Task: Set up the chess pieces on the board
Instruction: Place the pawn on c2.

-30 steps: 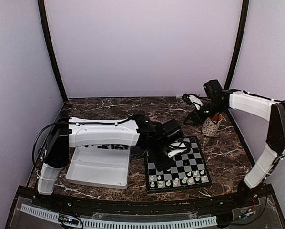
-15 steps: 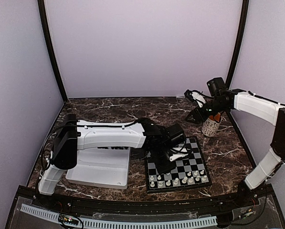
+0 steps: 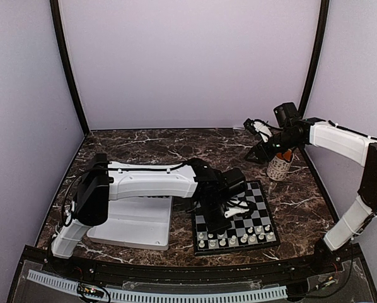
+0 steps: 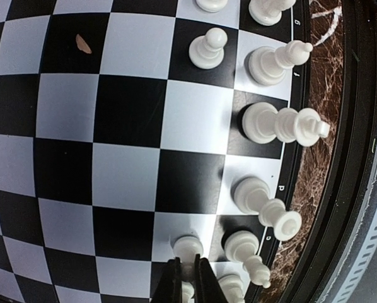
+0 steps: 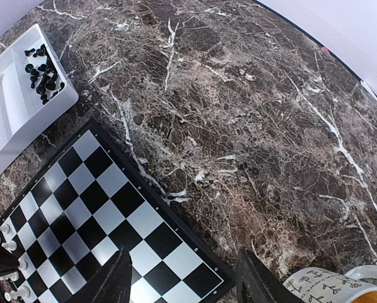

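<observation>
Fingers of the left gripper [image 4: 188, 262] stood closed over the board [image 4: 132, 158], partly hiding a white pawn [image 4: 188, 245]. The right gripper [image 5: 184, 259] hung open near a cut-off mug [image 5: 327, 287].

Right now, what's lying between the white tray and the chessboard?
Nothing. The right wrist view shows just a bare strip of marble table between the white tray and the board.

The top camera looks down from the near edge over the whole counter [image 3: 144, 142]. The left wrist camera sits close above the board [image 3: 261, 211]; the right wrist camera views it from higher.
</observation>
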Controlling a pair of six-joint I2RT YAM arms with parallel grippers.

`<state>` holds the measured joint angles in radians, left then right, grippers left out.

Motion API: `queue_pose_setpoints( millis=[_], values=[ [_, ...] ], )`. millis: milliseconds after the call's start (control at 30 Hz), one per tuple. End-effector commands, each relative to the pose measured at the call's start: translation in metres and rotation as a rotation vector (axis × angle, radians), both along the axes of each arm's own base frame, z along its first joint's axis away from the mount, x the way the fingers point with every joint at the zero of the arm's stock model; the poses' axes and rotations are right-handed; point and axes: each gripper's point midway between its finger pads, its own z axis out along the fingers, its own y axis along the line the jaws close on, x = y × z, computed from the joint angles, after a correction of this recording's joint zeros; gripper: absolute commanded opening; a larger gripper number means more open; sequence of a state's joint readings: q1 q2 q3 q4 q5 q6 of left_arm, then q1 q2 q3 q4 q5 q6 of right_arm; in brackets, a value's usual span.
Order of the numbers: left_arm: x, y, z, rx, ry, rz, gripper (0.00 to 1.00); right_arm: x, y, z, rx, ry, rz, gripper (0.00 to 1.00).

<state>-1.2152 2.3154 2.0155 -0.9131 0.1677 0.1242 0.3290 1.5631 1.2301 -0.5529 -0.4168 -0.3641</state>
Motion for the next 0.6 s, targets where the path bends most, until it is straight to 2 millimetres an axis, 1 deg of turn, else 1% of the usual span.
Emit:
queue_pose_setpoints(
  millis=[0,100,233,300,433,533,567],
  values=[
    [-0.006,0.004,0.004,0.022,0.018,-0.008,0.07,0.002,0.004,0.007,0.022,-0.02,0.015,0.57],
    [-0.004,0.002,0.003,0.016,0.006,-0.001,0.09,0.003,0.005,0.008,0.023,-0.022,0.017,0.57],
    [-0.003,0.001,0.003,0.013,-0.004,0.002,0.2,0.001,0.004,0.007,0.022,-0.018,0.017,0.57],
    [-0.002,0.001,0.005,0.014,-0.013,0.0,0.23,0.0,0.004,0.008,0.022,-0.02,0.019,0.57],
    [0.0,0.001,0.012,0.003,-0.039,0.0,0.26,0.0,0.004,0.009,0.025,-0.023,0.018,0.57],
    [0.004,-0.001,0.021,-0.018,-0.064,0.001,0.27,0.0,0.004,0.011,0.027,-0.022,0.019,0.57],
    [0.006,-0.002,0.027,-0.03,-0.077,0.002,0.28,0.0,0.004,0.012,0.026,-0.023,0.021,0.57]
  ],
)
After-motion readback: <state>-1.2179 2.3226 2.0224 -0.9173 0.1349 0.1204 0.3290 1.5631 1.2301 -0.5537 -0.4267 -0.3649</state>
